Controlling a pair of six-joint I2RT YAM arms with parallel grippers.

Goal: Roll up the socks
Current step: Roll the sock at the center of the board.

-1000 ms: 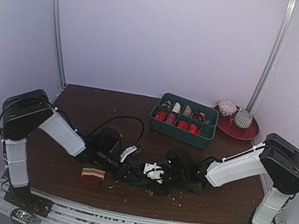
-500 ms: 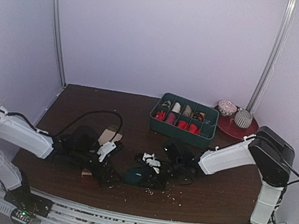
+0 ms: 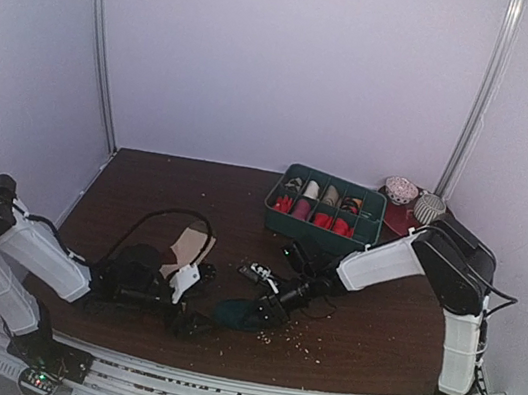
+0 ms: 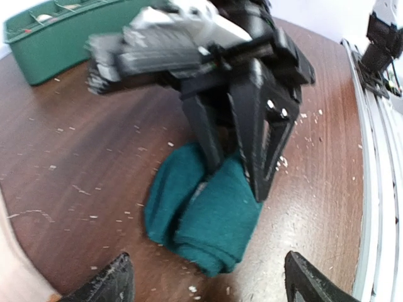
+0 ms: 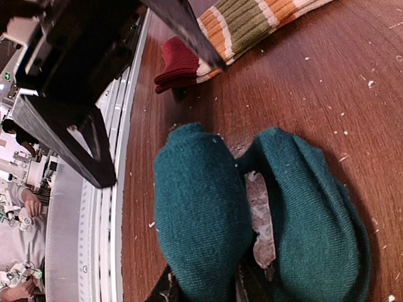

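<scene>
1. The left gripper (image 4: pixel 208 286) hangs at the bottom edge of the left wrist view, fingers (image 4: pixel 113 284) spread wide and holding nothing. If it closes off-line it could miss the fold.
2. The teal sock (image 4: pixel 208 217) lies bunched on the table (image 4: pixel 75 157) at frame centre. The right gripper (image 4: pixel 238 182) pinches its fold, and a thin pinch may slip and let it unroll.
3. The striped sock (image 3: pixel 191 244) lies apart, left of centre in the overhead view. The left arm could drag it.

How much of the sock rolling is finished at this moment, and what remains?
Done: nothing looks fully rolled yet. In hand: the teal sock lies bunched into a loose double fold, pinched by the right tool; the left tool is open and holds nothing. To do: tighten that sock into a roll, then roll the striped sock, which lies flat.
</scene>
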